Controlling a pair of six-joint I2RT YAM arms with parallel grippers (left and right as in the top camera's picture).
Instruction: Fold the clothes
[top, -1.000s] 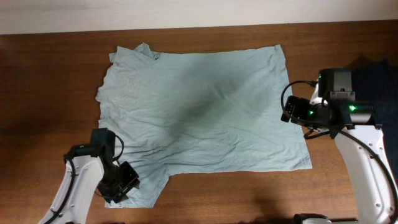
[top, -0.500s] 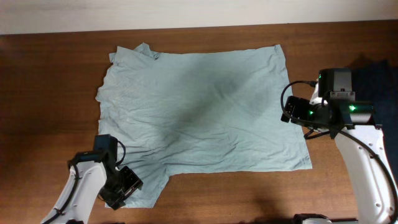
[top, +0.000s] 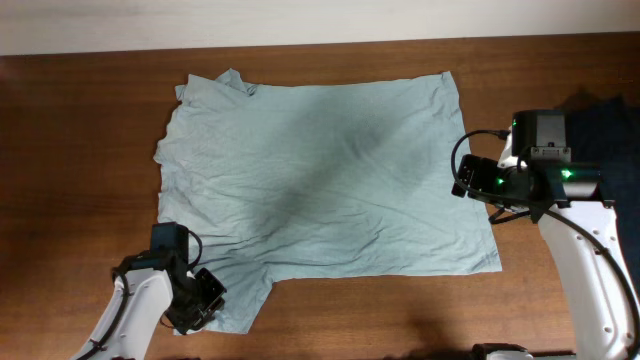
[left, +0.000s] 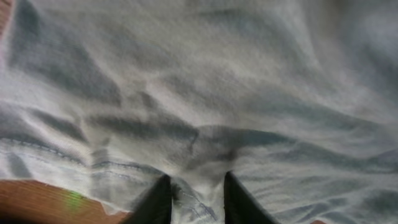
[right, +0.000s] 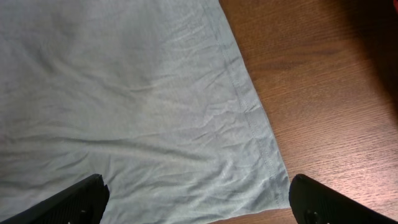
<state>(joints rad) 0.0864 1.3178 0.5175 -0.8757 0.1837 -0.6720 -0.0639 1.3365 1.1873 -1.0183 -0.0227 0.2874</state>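
Lying spread out flat on the wooden bench (top: 80, 150), the pale grey-blue T-shirt (top: 320, 170) covers most of the middle, its sleeves toward the left side and its hem (right: 249, 112) toward the right. The cloth is thin and creased all over.

The left claw (top: 200, 300) is down on the near-left sleeve (top: 235, 300), close to the shirt's near edge. From its wrist view, the left claw's jaws stand narrow, with a bunched ridge of fabric and a stitched seam lying between them; a strip of bare wood shows at the lower left.

The right claw (right: 198, 205) hangs above the shirt's right side, its jaws spread wide with nothing between them. Below it lie the hem and the near-right corner of the shirt, with bare wood just beyond. It does not appear to touch the cloth.

A dark garment (top: 610, 120) sits at the far right edge of the bench, apart from the shirt.
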